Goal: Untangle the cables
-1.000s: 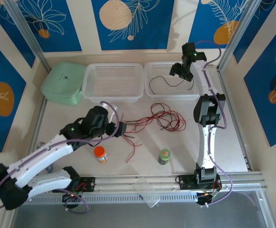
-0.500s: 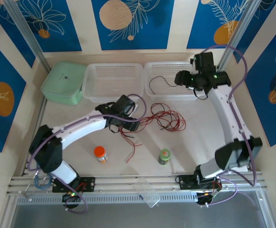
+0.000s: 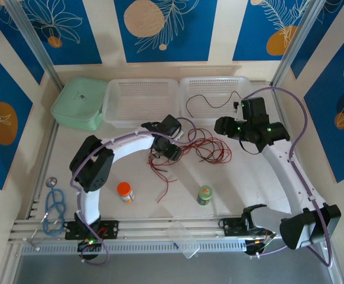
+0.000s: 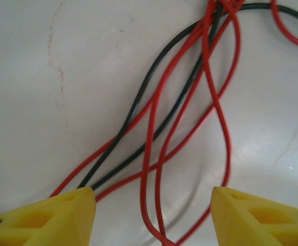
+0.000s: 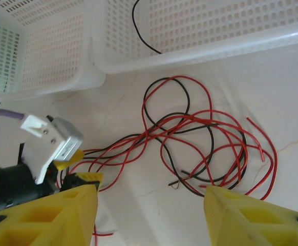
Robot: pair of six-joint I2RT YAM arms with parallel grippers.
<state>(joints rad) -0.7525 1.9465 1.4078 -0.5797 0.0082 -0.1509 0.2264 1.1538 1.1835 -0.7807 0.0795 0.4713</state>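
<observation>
The cables (image 3: 204, 148) lie as a tangle of thin red and black wires on the white table, in front of the baskets. My left gripper (image 3: 172, 152) is low over the tangle's left end. In the left wrist view it (image 4: 151, 218) is open, with several red strands (image 4: 154, 154) and two black strands (image 4: 133, 110) running between its yellow fingertips, unclamped. My right gripper (image 3: 221, 126) hovers open above the tangle's right side. From its wrist camera (image 5: 151, 212) I see the tangle (image 5: 200, 138) below and the left gripper (image 5: 77, 168) at the left. One black cable (image 3: 210, 105) lies in the right basket.
Two white mesh baskets (image 3: 141, 81) (image 3: 213, 78) stand behind the tangle, with a green lidded box (image 3: 80, 103) to their left. A loose red wire (image 3: 163, 192), an orange-capped bottle (image 3: 125, 191) and a green bottle (image 3: 205, 194) sit nearer the front. Blue looped tubing (image 3: 55, 204) lies front left.
The left arm has stretched right onto the tangle's left end. The right arm has risen and swung from the right basket to above the tangle. Both grippers' jaws have narrowed.
</observation>
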